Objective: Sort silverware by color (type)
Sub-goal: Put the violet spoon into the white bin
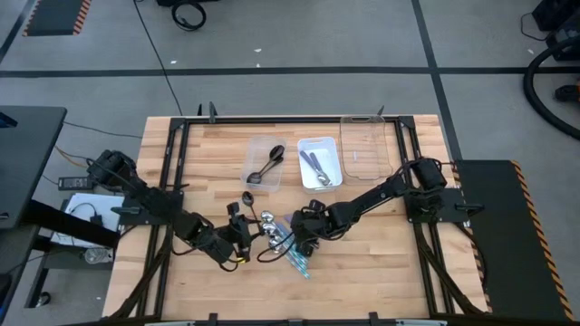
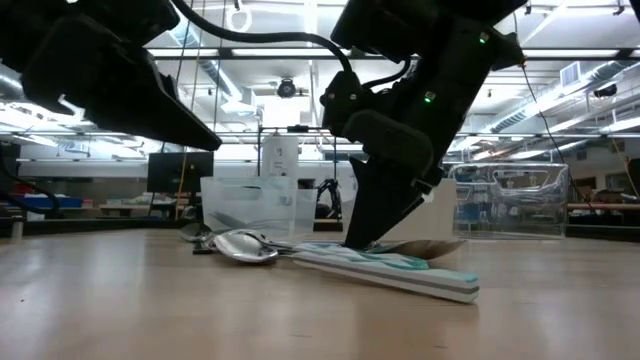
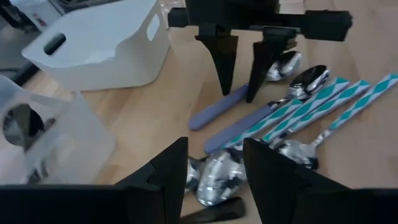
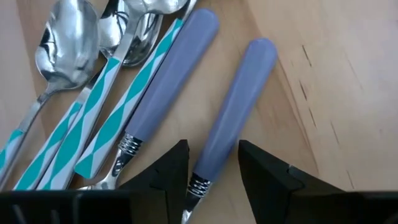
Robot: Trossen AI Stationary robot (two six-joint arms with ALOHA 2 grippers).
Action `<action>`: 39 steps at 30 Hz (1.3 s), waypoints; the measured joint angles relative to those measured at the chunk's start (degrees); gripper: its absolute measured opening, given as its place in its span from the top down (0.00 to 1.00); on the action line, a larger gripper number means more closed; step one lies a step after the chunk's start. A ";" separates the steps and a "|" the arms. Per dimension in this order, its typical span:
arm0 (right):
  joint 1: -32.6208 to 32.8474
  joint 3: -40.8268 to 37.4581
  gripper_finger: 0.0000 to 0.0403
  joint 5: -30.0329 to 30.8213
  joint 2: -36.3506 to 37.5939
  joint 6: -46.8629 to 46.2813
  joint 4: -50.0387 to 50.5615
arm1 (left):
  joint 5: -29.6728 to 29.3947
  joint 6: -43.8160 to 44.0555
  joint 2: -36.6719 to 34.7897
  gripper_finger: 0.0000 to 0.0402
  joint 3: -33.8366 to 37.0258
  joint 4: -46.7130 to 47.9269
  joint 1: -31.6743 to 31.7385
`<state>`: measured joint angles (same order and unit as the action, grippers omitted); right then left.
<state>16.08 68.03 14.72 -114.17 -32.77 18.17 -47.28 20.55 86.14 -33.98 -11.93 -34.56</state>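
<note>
A pile of silverware (image 1: 279,237) lies on the wooden table: shiny silver spoons (image 3: 217,177), teal-striped handles (image 4: 112,106) and two purple-handled spoons (image 4: 174,81). My right gripper (image 4: 214,158) is open and points down at the pile. Its fingers stand on either side of the nearer purple handle (image 4: 233,106), close to its metal neck. My left gripper (image 3: 214,165) is open and hovers just left of the pile, above the silver spoon bowls, with nothing between its fingers. The low view shows it raised off the table.
At the back stand a clear tray (image 1: 265,163) with dark spoons, a white tray (image 1: 319,161) with purple-handled spoons, and another clear tray (image 1: 367,145). A dark spoon (image 1: 246,197) lies loose near the left arm. Bare wood lies toward the near edge.
</note>
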 joint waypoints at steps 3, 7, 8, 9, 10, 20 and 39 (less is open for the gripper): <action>-0.30 0.00 0.66 -1.95 0.11 -0.13 0.47 | 0.00 1.38 0.07 0.60 0.02 0.26 -0.74; -0.25 -0.02 0.71 -1.89 0.11 0.80 0.73 | 0.00 3.22 0.07 0.60 0.02 0.25 -1.07; -0.24 -0.04 0.73 -1.68 0.11 0.82 0.73 | -0.01 3.58 0.07 0.60 0.02 0.27 -1.07; -0.21 -0.04 0.75 -1.62 0.11 0.83 0.75 | 0.00 3.99 0.07 0.60 0.02 0.27 -1.07; -0.20 -0.07 0.78 -1.64 0.11 0.85 0.78 | -0.01 4.07 0.07 0.60 0.02 0.27 -1.07; -0.68 -0.13 0.87 -2.15 0.22 0.82 0.88 | -4.79 -2.65 0.07 0.60 0.02 0.17 1.02; -2.27 -0.42 0.87 -0.17 12.04 1.42 13.75 | 0.99 -6.25 0.09 0.60 0.00 -8.06 2.52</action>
<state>13.81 67.61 14.55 -102.12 -31.35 31.92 -46.29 14.30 86.24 -33.98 -19.99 -32.04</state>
